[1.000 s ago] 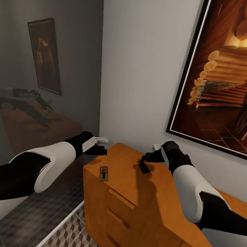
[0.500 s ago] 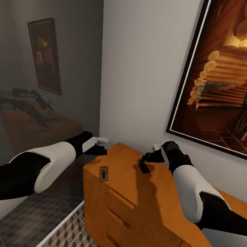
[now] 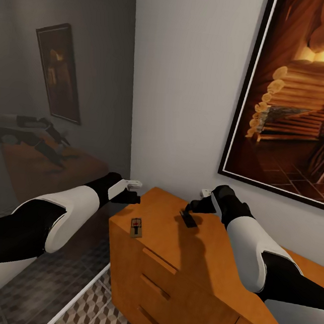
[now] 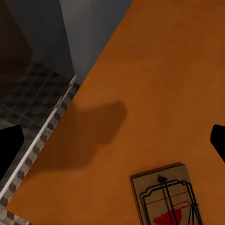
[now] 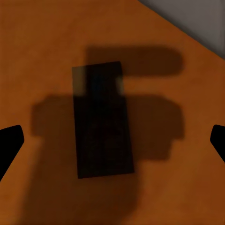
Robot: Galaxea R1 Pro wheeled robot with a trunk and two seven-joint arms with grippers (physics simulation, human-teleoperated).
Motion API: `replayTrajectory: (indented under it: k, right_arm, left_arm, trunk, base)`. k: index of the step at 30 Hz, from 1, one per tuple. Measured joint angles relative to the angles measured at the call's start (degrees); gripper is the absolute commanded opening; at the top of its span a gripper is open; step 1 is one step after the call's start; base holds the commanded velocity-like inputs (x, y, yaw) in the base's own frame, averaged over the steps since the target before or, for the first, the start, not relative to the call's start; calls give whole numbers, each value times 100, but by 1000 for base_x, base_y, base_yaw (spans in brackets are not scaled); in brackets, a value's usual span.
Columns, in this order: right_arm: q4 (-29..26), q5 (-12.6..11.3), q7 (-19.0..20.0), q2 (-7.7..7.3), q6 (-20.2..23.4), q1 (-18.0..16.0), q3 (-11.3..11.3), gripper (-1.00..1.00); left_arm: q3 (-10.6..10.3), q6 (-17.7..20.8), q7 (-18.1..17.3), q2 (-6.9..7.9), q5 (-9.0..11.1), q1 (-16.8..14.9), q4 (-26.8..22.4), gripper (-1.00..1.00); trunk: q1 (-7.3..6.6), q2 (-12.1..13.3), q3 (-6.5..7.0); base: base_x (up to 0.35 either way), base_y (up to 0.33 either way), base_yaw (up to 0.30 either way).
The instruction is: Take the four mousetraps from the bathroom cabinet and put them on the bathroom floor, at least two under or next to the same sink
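Observation:
The orange-brown cabinet (image 3: 188,277) stands against the white wall, and two mousetraps lie on its flat top. One mousetrap (image 3: 136,227), pale with a red mark, lies near the top's front left corner; it is also seen in the left wrist view (image 4: 165,197). The other mousetrap (image 3: 188,219) is a dark slab under my right gripper (image 3: 195,207). In the right wrist view that slab (image 5: 103,119) lies between the spread fingers of the open right gripper (image 5: 112,140), untouched. My left gripper (image 3: 133,190) hovers open by the cabinet's left corner (image 4: 112,145), beside the pale trap.
The cube-patterned bathroom floor (image 3: 95,311) lies left of and below the cabinet, crossed by a white strip (image 3: 76,301). A glossy dark wall (image 3: 49,92) on the left mirrors my arms. A large framed painting (image 3: 301,98) hangs above the cabinet. Drawer handles (image 3: 160,261) face forward.

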Motion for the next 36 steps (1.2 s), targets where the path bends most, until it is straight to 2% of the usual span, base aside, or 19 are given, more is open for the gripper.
replayTrajectory:
  k: [36]
  right_arm:
    - [0,15,0,-1,0,0,8,100]
  left_arm:
    - [0,0,-2,0,0,1,-34,100]
  trunk:
    - [0,0,0]
  base:
    - [0,0,0]
